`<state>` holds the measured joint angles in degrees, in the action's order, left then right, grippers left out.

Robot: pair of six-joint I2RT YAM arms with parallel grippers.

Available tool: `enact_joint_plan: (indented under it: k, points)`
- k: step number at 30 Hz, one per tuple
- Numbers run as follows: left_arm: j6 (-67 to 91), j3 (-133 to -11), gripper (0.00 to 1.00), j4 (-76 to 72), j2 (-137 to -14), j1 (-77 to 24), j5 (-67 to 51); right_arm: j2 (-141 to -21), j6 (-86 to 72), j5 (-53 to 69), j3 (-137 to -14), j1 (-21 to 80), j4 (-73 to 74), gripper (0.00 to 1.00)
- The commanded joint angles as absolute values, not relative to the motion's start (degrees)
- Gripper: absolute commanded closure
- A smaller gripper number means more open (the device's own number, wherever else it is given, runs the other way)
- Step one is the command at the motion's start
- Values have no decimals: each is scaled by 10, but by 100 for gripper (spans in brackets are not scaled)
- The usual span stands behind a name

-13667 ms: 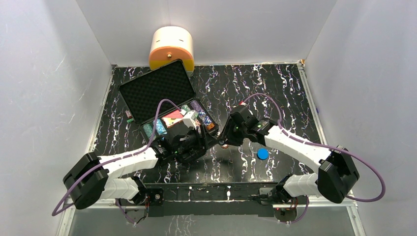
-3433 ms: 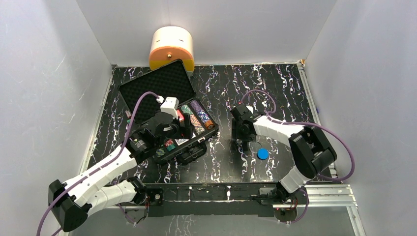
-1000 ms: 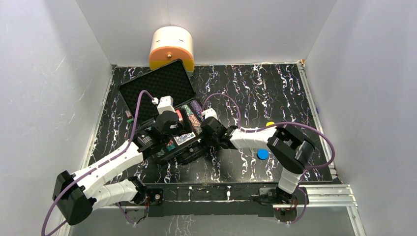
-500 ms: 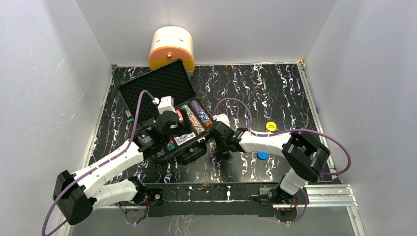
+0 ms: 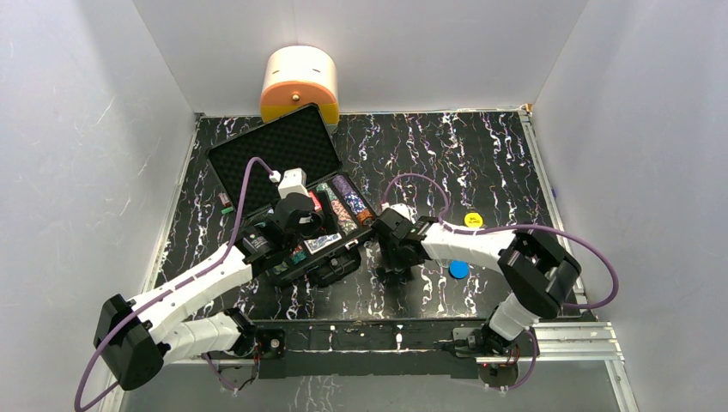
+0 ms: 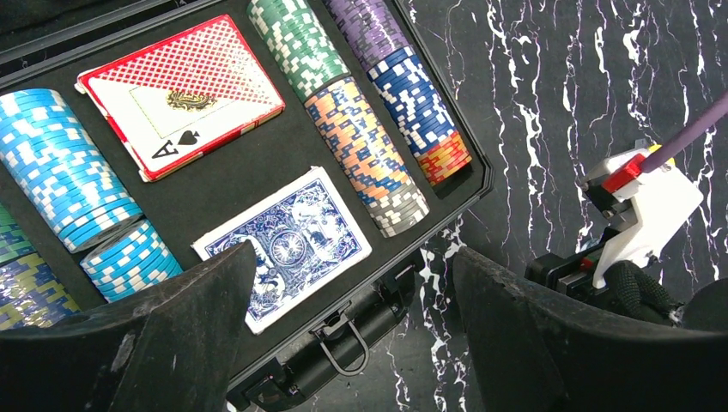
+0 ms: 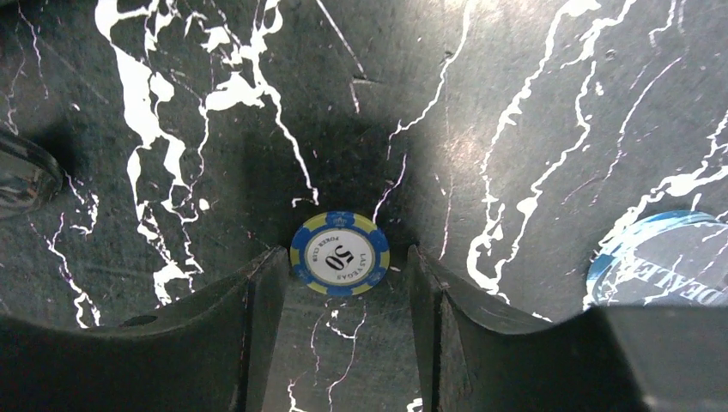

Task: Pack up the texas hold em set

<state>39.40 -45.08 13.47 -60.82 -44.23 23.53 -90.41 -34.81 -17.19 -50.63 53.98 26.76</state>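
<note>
Your left fingers (image 6: 197,318) wide, empty, over briefcase (image 5: 273,151) front edge, 10 o'clock. Your right fingers (image 7: 215,343) open, straddling one chip (image 7: 340,254) on tabletop (image 5: 481,154); free room 1 o'clock. Inside: red deck (image 6: 180,94), blue deck (image 6: 292,245). Loose, 3 o'clock: blue disc (image 5: 459,269), yellow disc (image 5: 473,221).

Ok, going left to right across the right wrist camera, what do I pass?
One gripper finger → the blue-and-yellow 50 chip, flat on the table → the other finger → the blue dealer disc.
</note>
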Motion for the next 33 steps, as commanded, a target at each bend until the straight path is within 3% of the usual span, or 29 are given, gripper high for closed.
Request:
enact_joint_plan:
  k: [1, 12, 18, 21, 24, 33]
  points:
    - [389, -461, 16, 128, -606, -439, 237, -918, -350, -135, -527, 536, 313, 38]
    - [389, -457, 15, 127, -610, -439, 234, -955, -343, -148, -513, 525, 279, 43]
    - [396, -456, 11, 119, -622, -439, 210, -979, -339, -174, -516, 526, 287, 52]
    - [394, -457, 9, 121, -621, -438, 210, -965, -344, -178, -517, 525, 298, 55]
    - [390, -451, 2, 112, -619, -438, 187, -927, -353, -190, -527, 526, 322, 56]
    - [387, -404, 2, 30, -623, -438, 59, -857, -379, -186, -527, 496, 325, 55]
